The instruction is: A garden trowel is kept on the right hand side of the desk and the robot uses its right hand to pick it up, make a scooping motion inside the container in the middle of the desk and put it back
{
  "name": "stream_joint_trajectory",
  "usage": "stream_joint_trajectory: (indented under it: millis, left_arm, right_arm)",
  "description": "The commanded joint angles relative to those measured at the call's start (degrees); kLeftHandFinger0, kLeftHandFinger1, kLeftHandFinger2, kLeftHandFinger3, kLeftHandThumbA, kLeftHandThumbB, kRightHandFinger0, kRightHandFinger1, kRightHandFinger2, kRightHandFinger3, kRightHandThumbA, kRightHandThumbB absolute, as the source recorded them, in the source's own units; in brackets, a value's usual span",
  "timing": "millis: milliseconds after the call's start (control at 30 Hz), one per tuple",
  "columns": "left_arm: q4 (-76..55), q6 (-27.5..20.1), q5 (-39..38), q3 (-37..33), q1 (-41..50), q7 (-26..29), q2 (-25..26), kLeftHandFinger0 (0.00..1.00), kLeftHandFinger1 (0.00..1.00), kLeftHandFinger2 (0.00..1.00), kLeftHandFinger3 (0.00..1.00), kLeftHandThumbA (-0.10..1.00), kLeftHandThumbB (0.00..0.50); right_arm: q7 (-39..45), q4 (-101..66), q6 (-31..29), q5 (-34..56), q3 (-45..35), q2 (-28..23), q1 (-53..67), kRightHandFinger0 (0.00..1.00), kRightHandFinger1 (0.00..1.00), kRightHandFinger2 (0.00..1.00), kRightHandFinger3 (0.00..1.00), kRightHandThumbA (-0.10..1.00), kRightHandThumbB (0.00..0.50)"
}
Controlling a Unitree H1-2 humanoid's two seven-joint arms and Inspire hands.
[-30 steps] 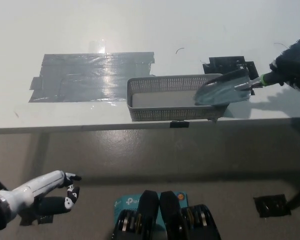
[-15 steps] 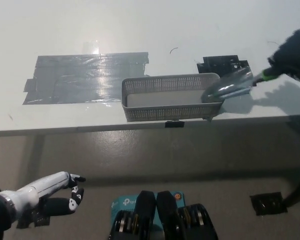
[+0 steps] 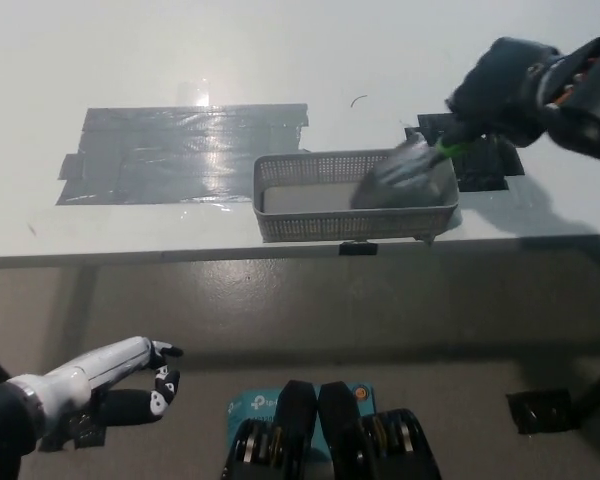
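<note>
Black right hand (image 3: 510, 85) clamped round the green-collared handle of the grey metal garden trowel (image 3: 400, 175), blade tipped down into the right end of the grey perforated plastic container (image 3: 310, 222) at the desk's near edge. Risks, as judged: blade catching the right wall and dragging the light container over the near edge; a steep scoop levering it up; loose grip twisting the handle. White left hand (image 3: 110, 375) resting low at near left, fingers loosely apart, holding nothing.
</note>
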Motion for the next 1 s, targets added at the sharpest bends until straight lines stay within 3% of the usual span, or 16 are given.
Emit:
stream_joint_trajectory:
  millis: [0, 100, 200, 267, 333, 400, 467, 567, 600, 633, 667, 733, 767, 800, 833, 967]
  left_arm:
    - [-0.6, 0.8, 0.8, 0.0, -2.1, -7.4, 0.4, 1.00, 1.00, 1.00, 1.00, 0.97, 0.144]
    - [-0.5, 0.8, 0.2, -0.6, -2.5, -6.9, 0.9, 1.00, 1.00, 1.00, 1.00, 0.98, 0.136]
    - [-0.4, 0.8, 0.2, -0.4, -2.7, -7.1, 0.7, 1.00, 1.00, 1.00, 1.00, 0.95, 0.134]
    - [-0.6, 0.8, 0.8, 0.0, -2.6, -7.4, 0.2, 1.00, 1.00, 1.00, 1.00, 0.94, 0.133]
    - [-0.7, 0.8, 1.2, -0.8, -2.7, -7.4, 0.5, 1.00, 1.00, 1.00, 1.00, 0.95, 0.136]
    - [-0.5, 0.8, 1.6, -1.2, -2.7, -7.3, 0.2, 1.00, 1.00, 1.00, 1.00, 0.95, 0.141]
    - [-0.5, 0.8, 1.5, -1.3, -2.7, -7.1, 0.1, 1.00, 1.00, 1.00, 1.00, 0.96, 0.152]
    - [-0.5, 0.8, 1.5, -1.2, -2.6, -7.2, -0.1, 1.00, 1.00, 1.00, 1.00, 0.94, 0.143]
    - [-0.4, 0.8, 1.2, -1.4, -2.5, -6.8, 0.0, 1.00, 1.00, 1.00, 1.00, 0.94, 0.142]
    - [-0.2, 0.8, 1.0, -2.7, -2.3, -6.0, 0.4, 1.00, 1.00, 1.00, 1.00, 0.95, 0.149]
    - [-0.2, 0.8, 0.9, -2.8, -2.3, -6.0, 0.4, 1.00, 1.00, 1.00, 1.00, 0.95, 0.146]
    - [0.3, 0.8, 0.7, -3.0, -2.4, -5.8, 0.5, 1.00, 1.00, 1.00, 1.00, 0.97, 0.164]
    - [0.4, 0.8, 0.4, -3.4, -2.4, -5.5, 0.8, 1.00, 1.00, 1.00, 1.00, 0.97, 0.158]
    - [0.4, 0.8, 0.6, -3.4, -2.2, -5.8, 0.5, 1.00, 1.00, 1.00, 1.00, 0.97, 0.155]
    - [0.5, 0.8, 0.7, -3.6, -2.0, -6.2, 0.2, 1.00, 1.00, 1.00, 1.00, 0.97, 0.153]
    - [1.1, 0.8, 0.4, -5.0, -2.4, -5.5, 0.8, 1.00, 1.00, 1.00, 1.00, 0.99, 0.167]
  right_arm:
    - [-0.5, 0.2, 4.8, -1.4, -1.9, 0.1, 1.5, 0.00, 0.15, 0.34, 0.65, 0.00, 0.000]
    - [-2.2, 1.1, 5.4, -1.5, -2.2, 0.5, 4.4, 0.00, 0.13, 0.33, 0.68, 0.04, 0.000]
    - [-3.3, 2.0, 6.9, -0.3, -3.5, 1.3, 7.6, 0.07, 0.22, 0.40, 0.77, 0.00, 0.000]
    - [-3.5, 2.6, 7.3, -0.1, -3.6, 1.9, 8.8, 0.02, 0.16, 0.32, 0.76, 0.00, 0.000]
    - [-3.9, 3.2, 9.1, -0.3, -3.8, 3.2, 10.7, 0.00, 0.04, 0.21, 0.68, -0.04, 0.000]
    - [-5.8, 3.7, 10.8, -0.1, -4.4, 4.6, 12.9, 0.05, 0.14, 0.29, 0.74, 0.05, 0.000]
    - [-7.6, 4.9, 11.2, 1.1, -5.3, 5.6, 13.9, 0.03, 0.12, 0.26, 0.73, -0.02, 0.000]
    - [-9.8, 7.1, 12.5, 0.8, -5.7, 7.4, 15.2, 0.09, 0.18, 0.32, 0.73, -0.03, 0.000]
    - [-12.3, 9.9, 13.8, 2.2, -6.7, 9.8, 16.1, 0.00, 0.01, 0.10, 0.55, -0.10, 0.000]
    - [-14.3, 11.5, 14.3, 3.0, -7.3, 11.1, 17.1, 0.00, 0.05, 0.13, 0.44, -0.10, 0.000]
    - [-14.6, 11.7, 14.3, 3.0, -7.4, 11.2, 17.2, 0.02, 0.21, 0.29, 0.40, -0.10, 0.000]
    - [-19.1, 14.1, 13.2, 3.9, -8.5, 12.9, 17.5, 0.00, 0.32, 0.55, 0.23, -0.10, 0.000]
    - [-19.8, 15.6, 13.3, 4.1, -8.5, 13.8, 17.0, 0.00, 0.34, 0.59, 0.20, -0.10, 0.000]
    - [-20.5, 15.7, 13.1, 4.3, -8.6, 14.2, 17.1, 0.00, 0.30, 0.57, 0.11, -0.10, 0.014]
    - [-21.9, 16.0, 12.6, 4.6, -8.7, 14.9, 17.3, 0.00, 0.26, 0.54, 0.05, -0.10, 0.058]
    - [-23.9, 15.8, 11.4, 4.2, -7.7, 15.6, 15.4, 0.00, 0.18, 0.48, 0.05, -0.10, 0.125]
